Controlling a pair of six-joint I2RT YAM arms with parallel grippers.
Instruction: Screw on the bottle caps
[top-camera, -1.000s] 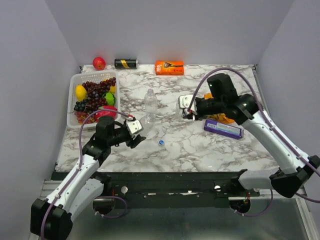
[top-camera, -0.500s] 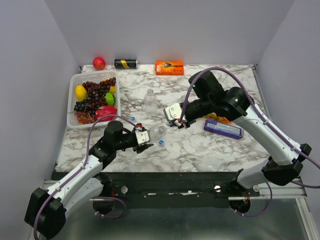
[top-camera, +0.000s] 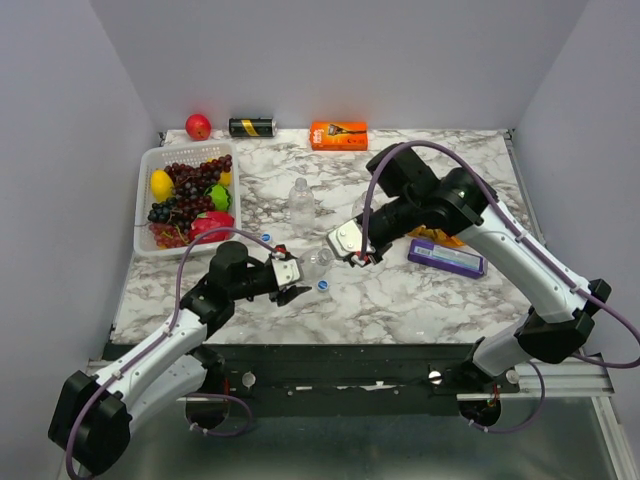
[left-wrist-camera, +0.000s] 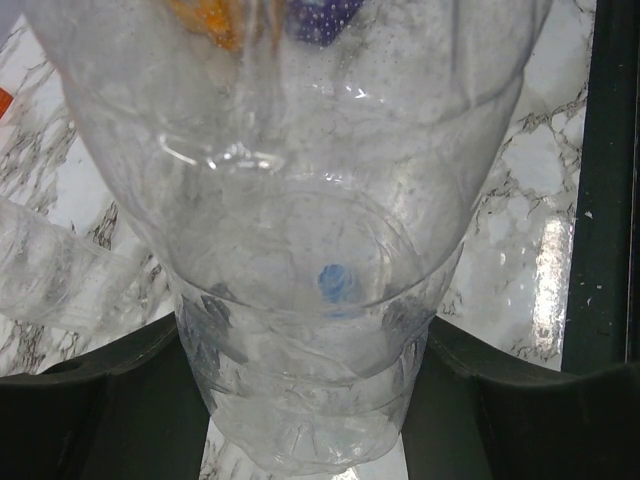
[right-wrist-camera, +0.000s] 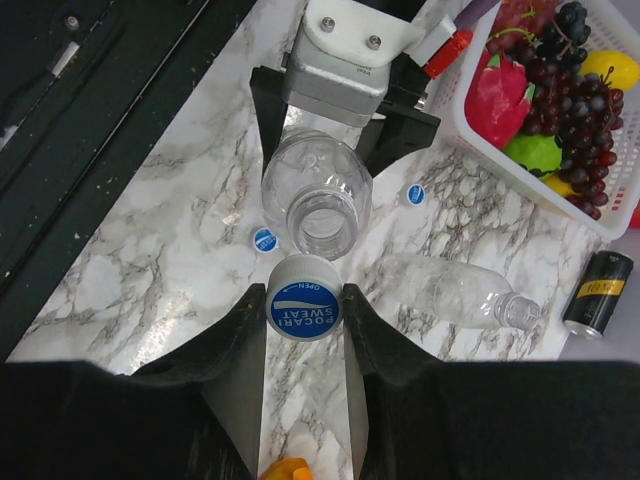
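A marble-patterned table (top-camera: 420, 300) seen from above, with two robot arms reaching in from its near edge. At far left a white plastic basket (top-camera: 142, 200) holds dark grapes (top-camera: 190, 180), a lemon (top-camera: 161, 184), a green fruit (top-camera: 218, 196) and a red dragon fruit (top-camera: 208, 225). Along the far edge sit a round red fruit (top-camera: 198, 126), a black-and-gold can (top-camera: 252, 127) and an orange box (top-camera: 338, 134). The left gripper (top-camera: 297, 278) is clamped around the base of a clear bottle (top-camera: 318, 262), holding it tilted off the table with its uncapped mouth facing the right arm. The left wrist view looks along this bottle from its base, with black fingers (left-wrist-camera: 90, 390) pressed against both sides and a blue spot (left-wrist-camera: 335, 283) showing through the plastic; which cap that is I cannot tell. A second bottle (top-camera: 300, 205), also uncapped, is on the table just behind; only the right wrist view makes plain that it lies on its side, neck towards the can. Two loose blue caps (top-camera: 323, 284) rest on the marble, one just in front of the held bottle, the other nearer the basket. The right gripper (top-camera: 352, 250) is pinched tight on a third blue cap (right-wrist-camera: 304, 310), printed POCARI SWEAT, readable from the right wrist alone. It sits right at the bottle's mouth; whether they touch I cannot tell. Further right lies a purple box (top-camera: 447, 258).
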